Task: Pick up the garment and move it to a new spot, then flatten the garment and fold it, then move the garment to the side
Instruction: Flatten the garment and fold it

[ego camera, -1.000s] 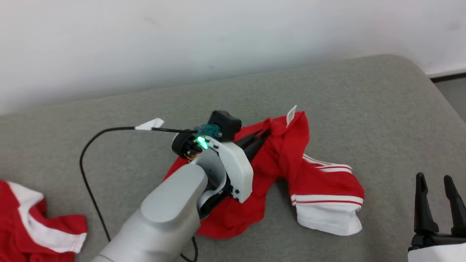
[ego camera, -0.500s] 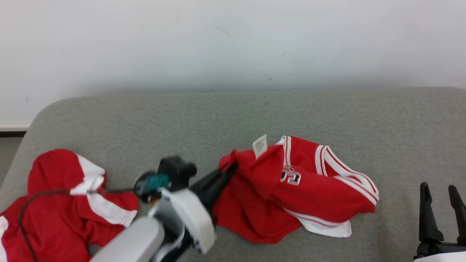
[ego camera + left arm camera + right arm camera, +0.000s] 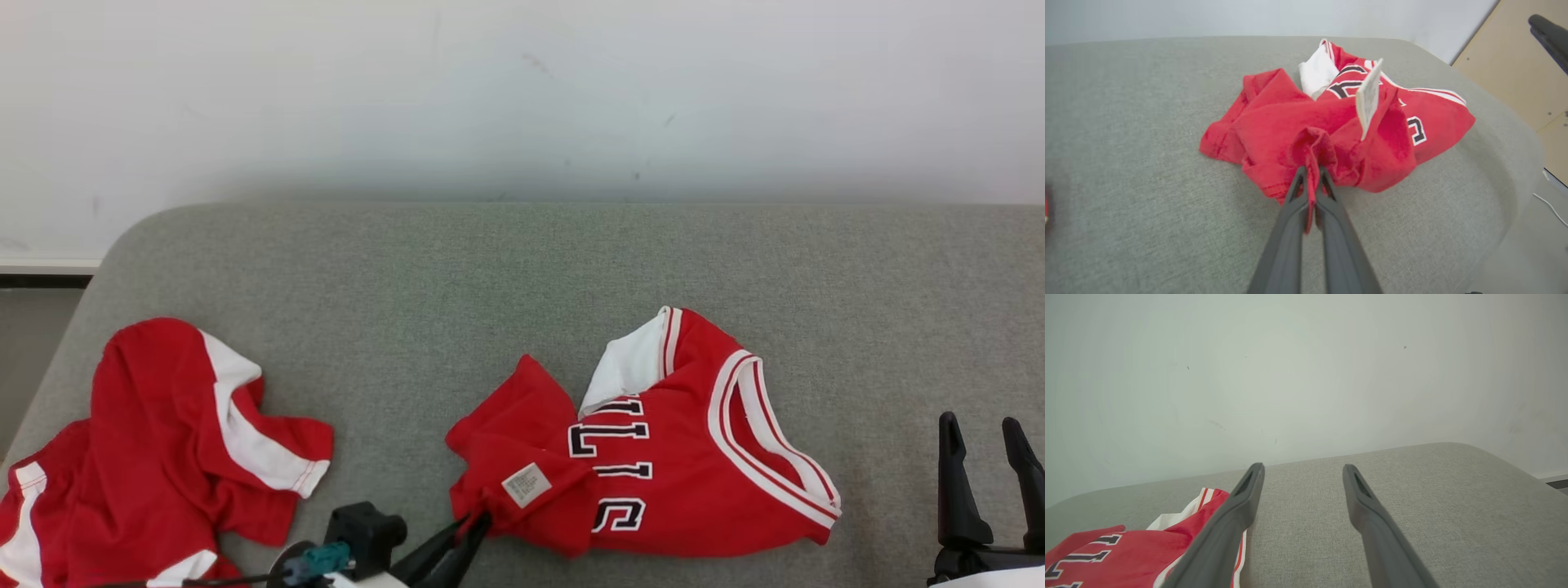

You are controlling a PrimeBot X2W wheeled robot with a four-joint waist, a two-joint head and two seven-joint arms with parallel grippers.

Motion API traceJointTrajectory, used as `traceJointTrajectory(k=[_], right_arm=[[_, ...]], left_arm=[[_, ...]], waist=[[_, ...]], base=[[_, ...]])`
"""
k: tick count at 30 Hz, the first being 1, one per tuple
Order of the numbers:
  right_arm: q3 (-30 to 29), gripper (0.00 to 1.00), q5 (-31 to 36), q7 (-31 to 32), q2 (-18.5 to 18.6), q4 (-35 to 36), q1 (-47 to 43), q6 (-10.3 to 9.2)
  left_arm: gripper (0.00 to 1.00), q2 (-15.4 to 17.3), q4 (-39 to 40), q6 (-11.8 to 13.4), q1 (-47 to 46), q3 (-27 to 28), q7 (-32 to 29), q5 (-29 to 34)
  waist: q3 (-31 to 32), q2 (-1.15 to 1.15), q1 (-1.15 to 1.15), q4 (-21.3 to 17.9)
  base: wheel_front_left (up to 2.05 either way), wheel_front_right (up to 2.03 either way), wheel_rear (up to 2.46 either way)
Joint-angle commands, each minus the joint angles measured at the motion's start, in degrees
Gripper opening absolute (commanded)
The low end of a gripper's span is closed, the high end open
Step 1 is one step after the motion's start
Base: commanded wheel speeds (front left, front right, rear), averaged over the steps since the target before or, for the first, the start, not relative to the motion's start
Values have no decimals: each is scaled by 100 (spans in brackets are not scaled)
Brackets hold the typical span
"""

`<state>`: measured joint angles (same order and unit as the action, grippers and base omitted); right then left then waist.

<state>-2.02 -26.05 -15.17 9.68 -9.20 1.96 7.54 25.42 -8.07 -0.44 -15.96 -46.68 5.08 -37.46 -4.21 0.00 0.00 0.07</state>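
A red jersey with white trim and black lettering, the garment (image 3: 653,457), lies crumpled in the middle of the grey cushion (image 3: 506,269). My left gripper (image 3: 478,523) is shut on a pinch of its red near edge, low in the head view. In the left wrist view the two fingers clamp a fold of the garment (image 3: 1327,122) at my left gripper (image 3: 1311,170), and a white label stands up beside it. My right gripper (image 3: 984,429) stands open at the lower right, apart from the cloth. In the right wrist view my right gripper (image 3: 1302,471) holds nothing, and the garment (image 3: 1126,555) lies to its left.
A second red and white garment (image 3: 163,457) lies bunched at the cushion's left end. A pale wall (image 3: 522,90) rises behind the cushion. The cushion's left edge drops off near the floor (image 3: 33,343). A black cable (image 3: 188,581) trails from my left wrist.
The head camera has swung, so the whole picture shifted. My left gripper has drawn back toward me with the garment, which now lies with its lettering upward. The right gripper swung along with the head camera.
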Motion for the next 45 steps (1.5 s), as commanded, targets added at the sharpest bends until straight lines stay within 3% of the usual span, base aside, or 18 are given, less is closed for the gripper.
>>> traceJointTrajectory(k=[1,7,15,18,24,33,40,45], right_arm=[[8,100,-26,5,69,-23,9,-11],[-1,100,-49,5,51,-55,-63,-11],[-52,100,-58,5,31,-30,-100,-11],[21,100,-18,5,-8,-48,-46,-11],[143,100,-52,5,3,-88,125,-11],[243,100,-88,5,-175,-130,400,-11],[312,100,-79,6,-268,-188,547,-11],[360,100,-85,6,-326,-215,641,-11]], left_arm=[[100,-31,-80,31,118,24,122,-63],[100,-65,-31,161,267,196,430,-176],[100,313,561,671,287,596,424,-117],[100,376,609,745,15,644,229,-52],[100,316,307,427,-918,612,-809,-403],[100,224,-936,-351,-2327,507,-2810,-1317],[100,208,-1921,-617,-3040,212,-4009,-1687],[100,99,-2360,-685,-3275,42,-4426,-1949]], waist=[[0,0,0,1],[58,0,0,34],[126,0,0,58],[108,0,0,29],[33,0,0,-165],[-256,0,0,-793],[-377,0,0,-1281],[-456,0,0,-1556]], base=[[0,0,0],[0,0,0],[0,0,0],[0,0,0],[0,0,0],[0,0,0],[0,0,0],[0,0,0]])
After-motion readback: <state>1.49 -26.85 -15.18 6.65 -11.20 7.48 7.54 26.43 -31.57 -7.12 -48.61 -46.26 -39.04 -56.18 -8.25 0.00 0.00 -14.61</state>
